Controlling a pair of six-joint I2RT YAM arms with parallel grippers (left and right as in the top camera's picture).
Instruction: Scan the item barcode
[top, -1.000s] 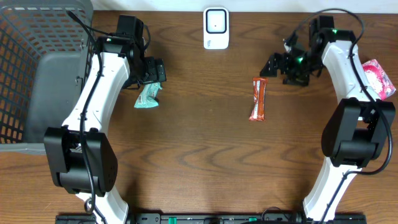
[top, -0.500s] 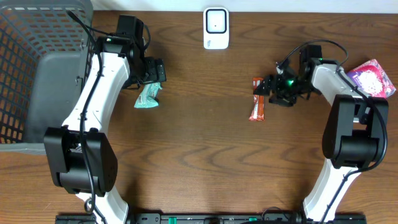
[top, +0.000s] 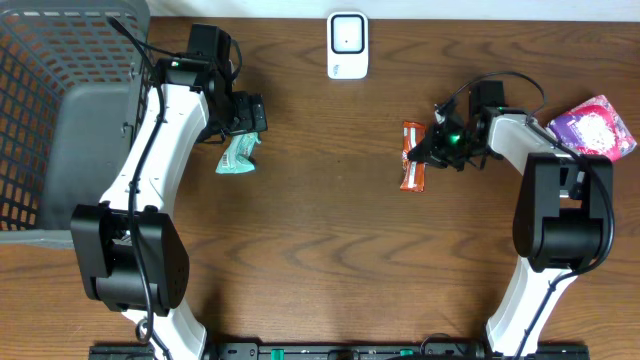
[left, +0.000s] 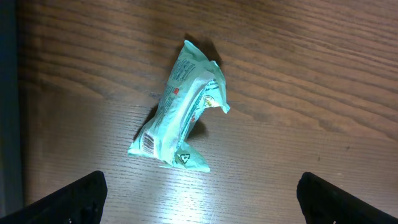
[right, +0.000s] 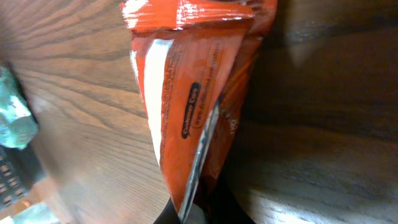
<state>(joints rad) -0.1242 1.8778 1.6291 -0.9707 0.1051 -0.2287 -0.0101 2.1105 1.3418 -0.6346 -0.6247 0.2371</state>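
Observation:
An orange snack bar (top: 411, 170) lies right of the table's middle. My right gripper (top: 427, 151) has come in low from the right and is shut on the wrapper's edge. In the right wrist view the orange wrapper (right: 186, 93) fills the frame, its seam pinched between the dark fingertips of the right gripper (right: 202, 213). A crumpled green packet (top: 238, 155) lies left of centre. The left gripper (top: 244, 113) hangs just behind it, open and holding nothing. The left wrist view shows the green packet (left: 183, 109) with a small barcode on its end, beyond the left gripper (left: 202, 196).
A white scanner (top: 347, 45) stands at the back edge, centre. A grey wire basket (top: 50, 70) takes up the far left. A pink and purple packet (top: 596, 126) lies at the right edge, behind my right arm.
My right gripper swung down and left from the back right to the orange bar and shut on its wrapper edge, nudging the bar slightly. The left arm has not moved.

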